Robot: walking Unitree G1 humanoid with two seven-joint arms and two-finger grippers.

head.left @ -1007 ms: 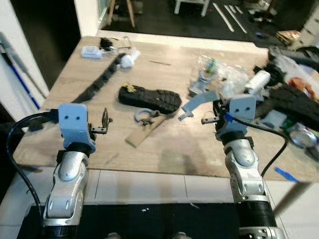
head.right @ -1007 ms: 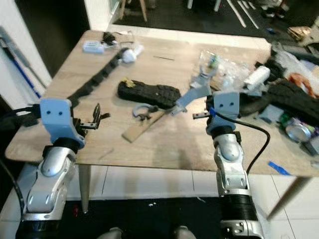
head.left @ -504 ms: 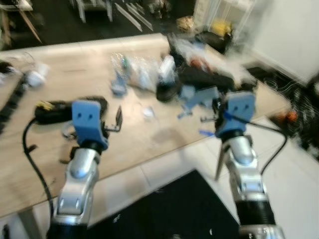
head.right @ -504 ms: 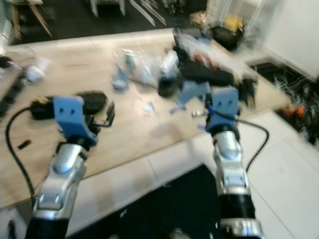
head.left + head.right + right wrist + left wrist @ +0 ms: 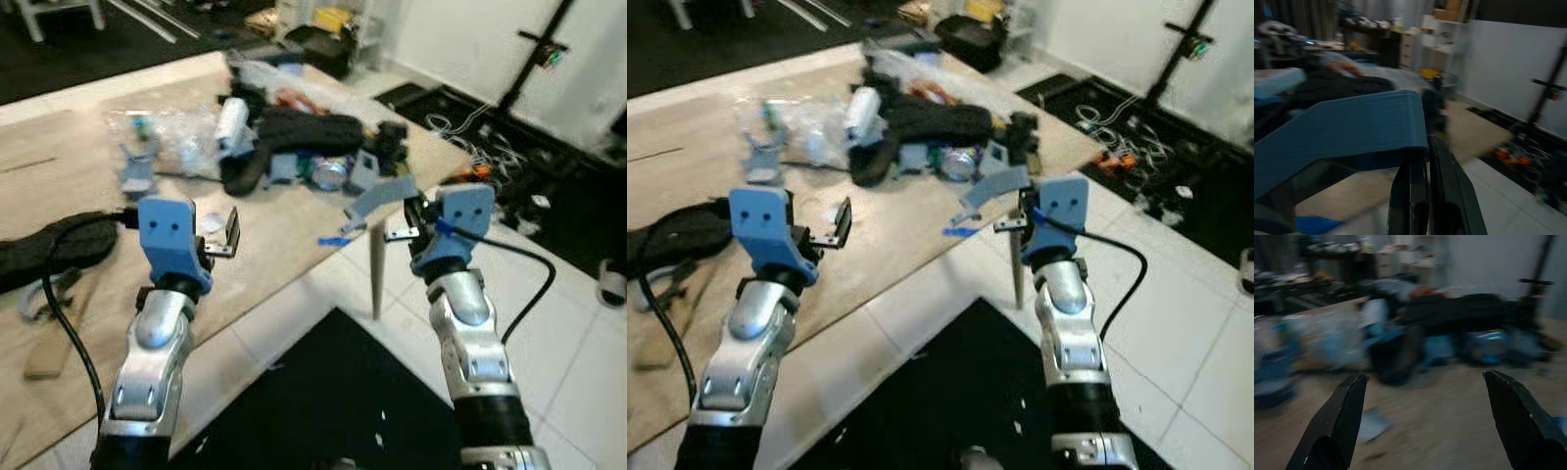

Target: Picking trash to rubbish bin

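Right claw (image 5: 400, 217), clenched on a blue plastic piece (image 5: 380, 197), held past the table's (image 5: 294, 230) right near edge, above the tiled floor (image 5: 578, 343). Left claw (image 5: 227, 233), released, fingers spread, hovers over the table near its edge.

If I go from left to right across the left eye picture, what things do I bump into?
black shoe sole → left gripper, open and empty → white bottle → silver can → blue plastic piece pinched in the right gripper → cables on the floor
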